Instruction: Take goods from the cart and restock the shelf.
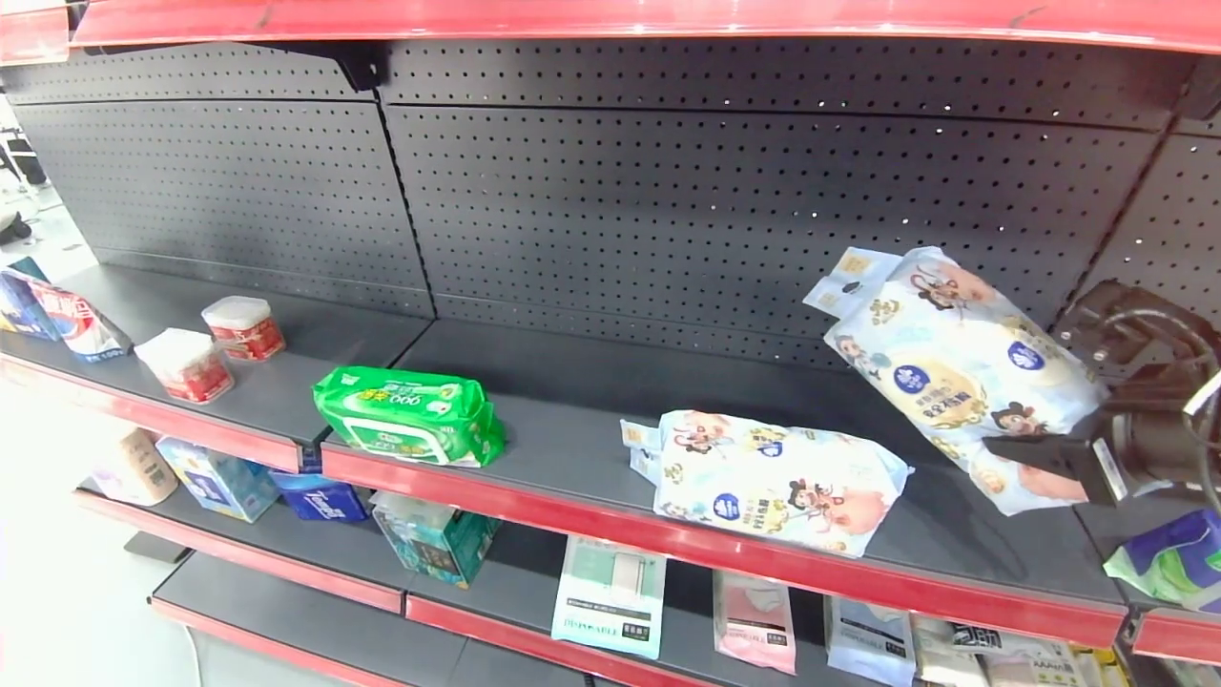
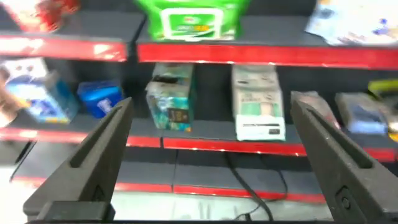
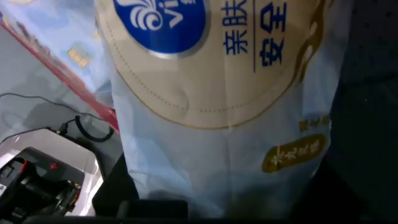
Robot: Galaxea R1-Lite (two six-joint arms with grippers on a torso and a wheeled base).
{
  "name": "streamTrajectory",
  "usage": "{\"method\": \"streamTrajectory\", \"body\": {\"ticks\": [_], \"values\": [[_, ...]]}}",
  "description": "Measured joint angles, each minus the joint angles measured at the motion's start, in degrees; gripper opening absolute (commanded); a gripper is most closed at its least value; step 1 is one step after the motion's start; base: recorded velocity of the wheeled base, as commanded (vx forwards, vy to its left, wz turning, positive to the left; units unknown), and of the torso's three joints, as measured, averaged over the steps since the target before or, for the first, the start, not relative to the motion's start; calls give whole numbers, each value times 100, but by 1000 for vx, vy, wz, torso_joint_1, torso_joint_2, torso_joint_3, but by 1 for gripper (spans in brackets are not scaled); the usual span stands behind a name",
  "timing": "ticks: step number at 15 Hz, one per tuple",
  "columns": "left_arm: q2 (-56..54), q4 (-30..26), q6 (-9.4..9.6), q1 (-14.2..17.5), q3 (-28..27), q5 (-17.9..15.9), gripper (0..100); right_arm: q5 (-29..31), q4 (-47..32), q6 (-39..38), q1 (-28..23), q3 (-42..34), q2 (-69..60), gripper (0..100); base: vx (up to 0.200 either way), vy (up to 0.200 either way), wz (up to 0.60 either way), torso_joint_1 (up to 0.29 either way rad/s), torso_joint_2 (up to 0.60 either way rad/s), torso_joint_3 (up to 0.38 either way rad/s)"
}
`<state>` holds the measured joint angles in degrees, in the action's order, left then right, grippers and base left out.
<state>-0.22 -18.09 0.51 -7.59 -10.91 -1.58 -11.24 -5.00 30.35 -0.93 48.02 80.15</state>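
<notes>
While right jaws clamp a soft, glossy plastic pack [image 1: 954,372] at the flat metal shelf [image 1: 572,382], left jaws gape wide.

A pale-blue soft pack [image 3: 217,118] fills the centre and right of the frame, with a round blue badge at the top and a cream oval panel below it. At upper left, a second pack [image 3: 56,34] lies behind the red shelf edge [image 3: 68,84]. At lower left, a black cable [image 3: 79,122] lies on grey floor [image 3: 31,68] beside a white machine [image 3: 53,168].

pack [image 3: 217,124]: spilling past the right wrist view's edges.
bag [image 1: 1169,568]: getting clipped by the head view's right edge.
</notes>
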Motion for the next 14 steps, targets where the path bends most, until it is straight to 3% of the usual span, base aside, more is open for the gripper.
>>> {"method": "streamTrajectory", "body": {"ticks": [2,5,9,14], "values": [[1,-20,-95,85,-11,458,100,-99,2,251,-61,416,513,0,0,0,0,0,0,0],[6,9,-113,190,-11,524,100,-154,2,495,-83,829,1111,0,0,0,0,0,0,0],[215,307,-223,674,-16,544,100,-158,2,561,-76,901,1456,0,0,0,0,0,0,0],[154,391,-223,1044,238,1001,100,-269,0,613,-182,920,1526,0,0,0,0,0,0,0]]}}
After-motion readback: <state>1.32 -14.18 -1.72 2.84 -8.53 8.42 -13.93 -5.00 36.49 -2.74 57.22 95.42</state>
